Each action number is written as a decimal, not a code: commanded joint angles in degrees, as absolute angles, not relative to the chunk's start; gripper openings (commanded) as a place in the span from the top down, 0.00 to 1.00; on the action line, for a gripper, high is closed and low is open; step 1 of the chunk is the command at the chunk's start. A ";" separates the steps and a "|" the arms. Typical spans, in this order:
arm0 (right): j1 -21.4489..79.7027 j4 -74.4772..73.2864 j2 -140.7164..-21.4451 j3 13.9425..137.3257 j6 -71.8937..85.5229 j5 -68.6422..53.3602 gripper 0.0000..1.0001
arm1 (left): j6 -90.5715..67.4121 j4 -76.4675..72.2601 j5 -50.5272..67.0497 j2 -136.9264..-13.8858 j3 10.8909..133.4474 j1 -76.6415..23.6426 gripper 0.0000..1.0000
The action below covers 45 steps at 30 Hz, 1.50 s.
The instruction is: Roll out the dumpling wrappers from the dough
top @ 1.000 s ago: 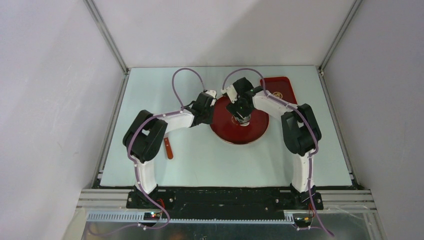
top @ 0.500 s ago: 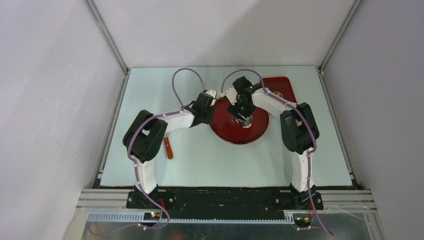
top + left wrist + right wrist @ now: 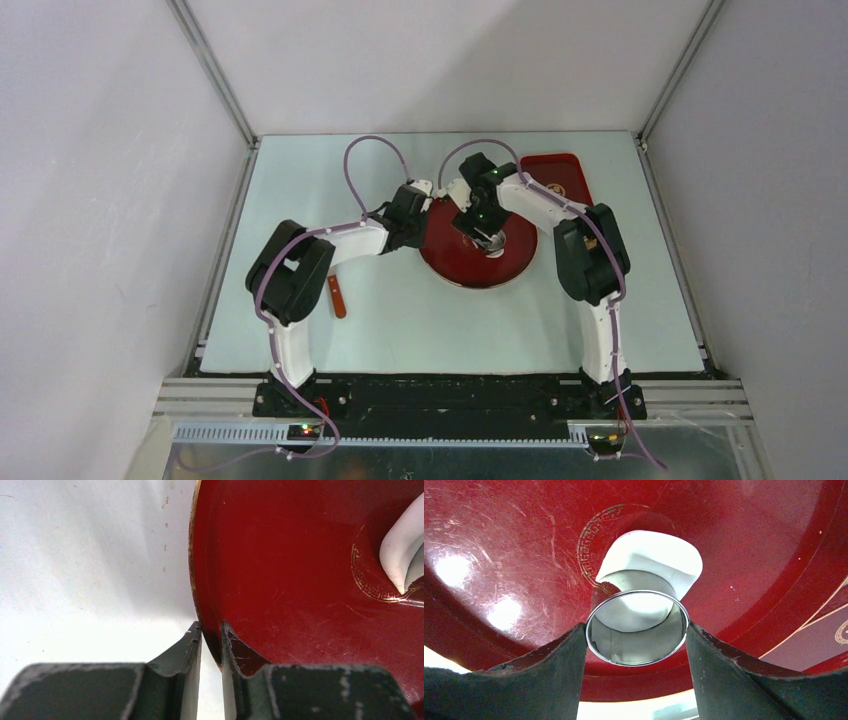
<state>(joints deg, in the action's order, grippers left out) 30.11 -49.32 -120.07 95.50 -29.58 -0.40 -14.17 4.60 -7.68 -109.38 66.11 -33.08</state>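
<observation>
A round red plate (image 3: 450,262) lies in the middle of the table. My left gripper (image 3: 211,630) is shut on the plate's left rim (image 3: 192,555). My right gripper (image 3: 636,635) is shut on a shiny metal ring cutter (image 3: 637,628), held upright over the plate's middle. White dough (image 3: 651,560) lies on the plate under and just beyond the cutter, and part of it shows through the ring. An edge of the dough also shows in the left wrist view (image 3: 402,550). In the top view the right gripper (image 3: 484,232) hides part of the dough. No separate round wrapper is in view.
A red rectangular tray (image 3: 560,176) lies at the back right, just behind the plate. A small red-brown tool (image 3: 338,297) lies on the table at the left, beside the left arm's elbow.
My right gripper with the cutter has shifted slightly on the plate, and the right arm's elbow has swung a little to the left. The left arm has not moved.
</observation>
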 commanded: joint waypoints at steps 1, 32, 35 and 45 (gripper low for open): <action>32.39 -55.43 -129.18 95.90 -26.21 -6.43 0.97 | -13.89 3.12 -11.16 -108.28 65.76 -32.60 0.78; 36.79 -27.79 -121.24 87.94 -17.76 3.44 1.00 | -13.73 2.89 -12.16 -108.24 65.65 -32.70 0.78; 37.11 -26.85 -120.78 86.58 -16.41 4.35 1.00 | -13.71 2.91 -12.25 -108.19 65.59 -32.68 0.78; 36.90 -19.65 -118.13 81.84 -11.84 10.15 1.00 | -13.54 2.94 -12.58 -108.06 65.65 -32.67 0.78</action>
<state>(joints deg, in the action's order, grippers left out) 35.88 -23.42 -115.92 83.90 -14.52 10.09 -14.94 3.53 -10.57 -109.38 66.00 -32.71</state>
